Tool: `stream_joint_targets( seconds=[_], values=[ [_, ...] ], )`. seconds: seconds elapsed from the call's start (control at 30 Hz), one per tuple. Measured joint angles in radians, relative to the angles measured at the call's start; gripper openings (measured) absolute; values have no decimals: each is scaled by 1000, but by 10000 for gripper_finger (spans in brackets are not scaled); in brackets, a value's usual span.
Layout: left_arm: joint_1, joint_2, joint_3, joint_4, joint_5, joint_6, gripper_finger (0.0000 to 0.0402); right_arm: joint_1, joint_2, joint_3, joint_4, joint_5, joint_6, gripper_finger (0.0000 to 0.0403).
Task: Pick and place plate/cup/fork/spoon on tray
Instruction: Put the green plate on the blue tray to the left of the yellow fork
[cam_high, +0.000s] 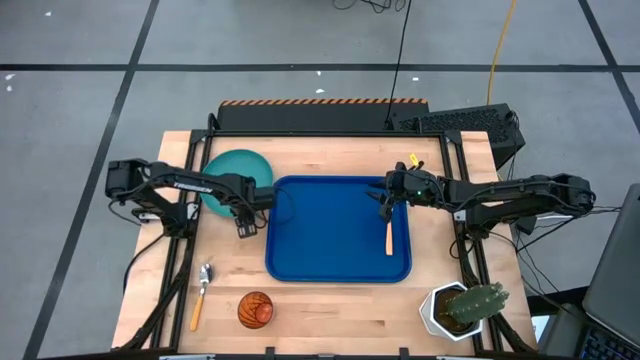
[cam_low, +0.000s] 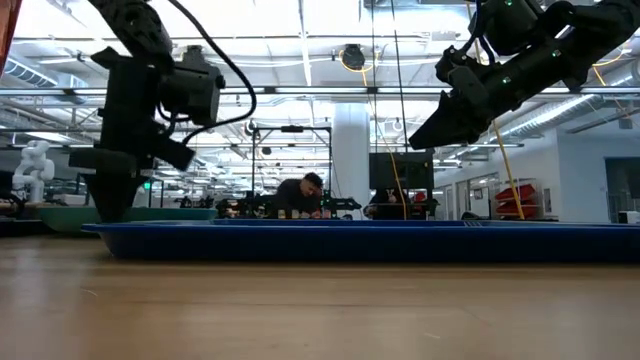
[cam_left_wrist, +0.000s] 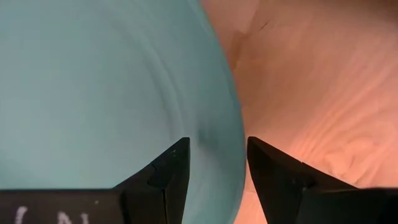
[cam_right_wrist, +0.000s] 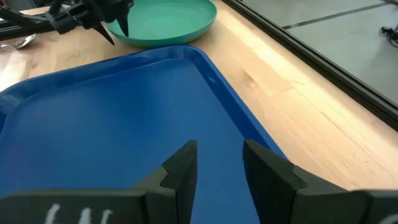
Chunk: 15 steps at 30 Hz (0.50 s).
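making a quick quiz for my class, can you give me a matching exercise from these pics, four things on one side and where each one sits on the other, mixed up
Things:
1. fork
2. spoon
3. plate
4. cup

Places:
A. on the table off the tray's far-left corner, its rim between the open fingers of the left claw
B. in the tray, near its right edge
C. on the table near the front edge, right of the spoon
D. on the table left of the tray, towards the front

Pairs: 1-B, 2-D, 3-A, 4-C
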Motion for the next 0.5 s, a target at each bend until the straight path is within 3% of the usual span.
stream_joint_targets(
  seconds=[0.17,0.33,0.5],
  values=[
    [1,6,0,-1,0,-5,139,0,0,0,-2,0,-2,121],
    [13,4,2,-35,-22,-8,25,0,0,0,-13,0,-2,121],
    [21,4,12,-61,-51,-7,12,0,0,0,-16,0,1,121]
  ],
)
